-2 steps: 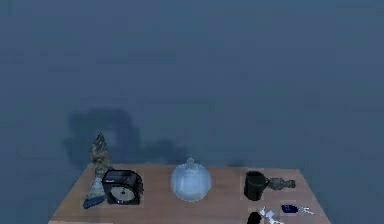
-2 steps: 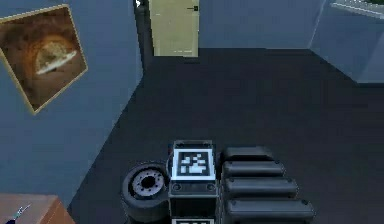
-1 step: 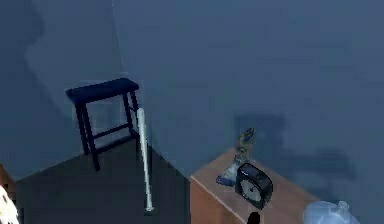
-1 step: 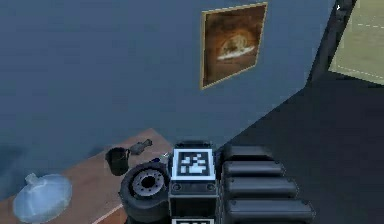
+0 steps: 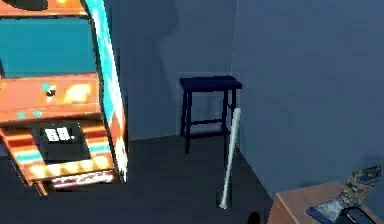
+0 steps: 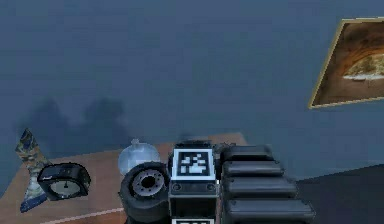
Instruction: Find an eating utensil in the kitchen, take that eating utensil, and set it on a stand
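Stand (image 6: pixel 95 168) of brown wood with glass vase (image 6: pixel 138 158), alarm clock (image 6: pixel 63 182), statuette (image 6: pixel 30 165)

My arm (image 6: pixel 255 190) is a dark, nearly black bar built of flat segments stacked one behind another, each with rounded corners and a thin paler line along its top edge. The segments grow wider toward the near end. Just left of it is a white square tag (image 6: pixel 193 163) printed with a blocky black pattern, set in a black frame. The top edge of a second white tag (image 6: pixel 193 220) lies nearer. Further left is my pincer (image 6: pixel 148 190), a black rounded drum whose face has a grey metal ring around a dark hub.
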